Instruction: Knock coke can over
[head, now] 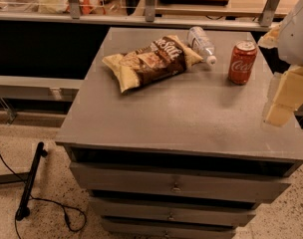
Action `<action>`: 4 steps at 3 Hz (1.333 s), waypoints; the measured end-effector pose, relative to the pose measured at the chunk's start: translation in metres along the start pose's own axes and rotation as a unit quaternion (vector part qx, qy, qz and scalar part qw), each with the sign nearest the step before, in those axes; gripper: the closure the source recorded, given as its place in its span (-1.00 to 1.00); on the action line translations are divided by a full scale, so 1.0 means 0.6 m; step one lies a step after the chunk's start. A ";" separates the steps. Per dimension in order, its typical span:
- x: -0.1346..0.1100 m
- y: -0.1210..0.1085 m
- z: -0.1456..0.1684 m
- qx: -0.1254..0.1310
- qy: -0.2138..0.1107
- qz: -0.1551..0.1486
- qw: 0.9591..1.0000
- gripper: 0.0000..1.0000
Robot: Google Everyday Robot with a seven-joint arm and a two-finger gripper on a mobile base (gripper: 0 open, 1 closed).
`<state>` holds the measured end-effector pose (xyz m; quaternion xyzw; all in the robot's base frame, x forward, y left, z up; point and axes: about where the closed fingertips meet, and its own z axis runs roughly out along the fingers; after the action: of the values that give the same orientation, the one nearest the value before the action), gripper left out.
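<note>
The coke can (pixel 242 62) is red with white script and a silver top. It stands upright on the grey cabinet top (pixel 181 108), toward the back right. My gripper (pixel 281 101) hangs at the right edge of the view, over the cabinet's right side, to the right of the can and nearer the front, apart from it. Its pale fingers point downward.
A tan and brown chip bag (pixel 150 61) lies at the back middle of the top. A clear plastic water bottle (pixel 201 44) lies on its side between the bag and the can. Drawers (pixel 176 185) face front. A black cable and stand (pixel 29 183) lie on the floor left.
</note>
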<state>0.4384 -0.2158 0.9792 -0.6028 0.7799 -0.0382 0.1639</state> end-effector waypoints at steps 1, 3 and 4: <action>-0.003 -0.001 -0.002 0.003 -0.003 0.000 1.000 -1.00; 0.037 -0.059 -0.039 0.041 -0.041 0.081 0.995 -1.00; 0.071 -0.067 -0.026 0.052 -0.092 0.141 0.984 -1.00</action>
<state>0.4615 -0.2695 0.9955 -0.4788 0.8356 0.0004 0.2694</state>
